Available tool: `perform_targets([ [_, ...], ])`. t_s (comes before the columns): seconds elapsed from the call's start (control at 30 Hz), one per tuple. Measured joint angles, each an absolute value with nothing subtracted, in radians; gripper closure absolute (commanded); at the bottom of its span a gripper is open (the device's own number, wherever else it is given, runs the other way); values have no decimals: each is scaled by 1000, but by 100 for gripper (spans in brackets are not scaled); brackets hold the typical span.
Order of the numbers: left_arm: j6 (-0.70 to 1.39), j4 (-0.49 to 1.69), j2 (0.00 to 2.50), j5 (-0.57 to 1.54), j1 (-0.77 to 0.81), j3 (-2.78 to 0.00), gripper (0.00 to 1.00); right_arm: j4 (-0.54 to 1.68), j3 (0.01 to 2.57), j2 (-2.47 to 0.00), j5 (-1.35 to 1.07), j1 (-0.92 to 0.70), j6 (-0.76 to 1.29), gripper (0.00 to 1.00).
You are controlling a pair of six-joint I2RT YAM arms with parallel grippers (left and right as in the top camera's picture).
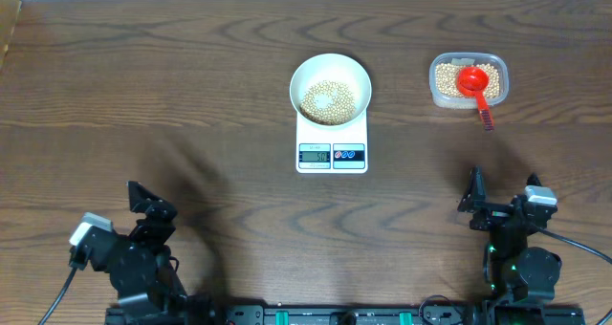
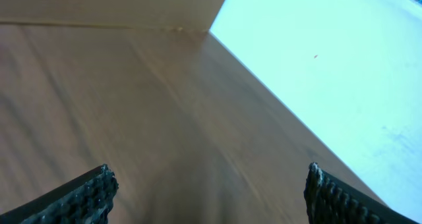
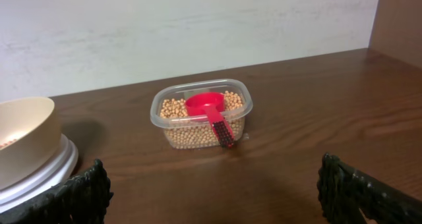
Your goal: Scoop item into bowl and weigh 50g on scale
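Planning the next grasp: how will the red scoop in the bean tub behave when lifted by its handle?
The red scoop looks like moulded plastic, so probably stiff and light. Its handle overhangs the tub rim, so it may pivot or tip if nudged. Its cup rests among the beans; some could spill.

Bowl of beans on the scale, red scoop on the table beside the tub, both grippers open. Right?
No. The scoop lies in the tub, handle over its rim, per the right wrist view. The bowl on the scale, left gripper and right gripper open: correct.
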State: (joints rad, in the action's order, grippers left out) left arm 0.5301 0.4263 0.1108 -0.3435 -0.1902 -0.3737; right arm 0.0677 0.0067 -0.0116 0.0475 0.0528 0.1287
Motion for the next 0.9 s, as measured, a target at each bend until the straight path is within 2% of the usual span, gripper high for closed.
perform_targets([
  [0.37,358,152,43,-342,-160,-232,7,68,7,-12,48,53,128,1],
  [0.63,-23,-4,21,-262,-160,-204,7,68,7,-12,48,53,128,1],
  [0.8,-310,4,19,-123,-160,-203,7,68,7,-12,48,53,128,1],
  [0.9,-397,52,17,-56,-160,-203,7,67,7,-12,48,53,128,1],
])
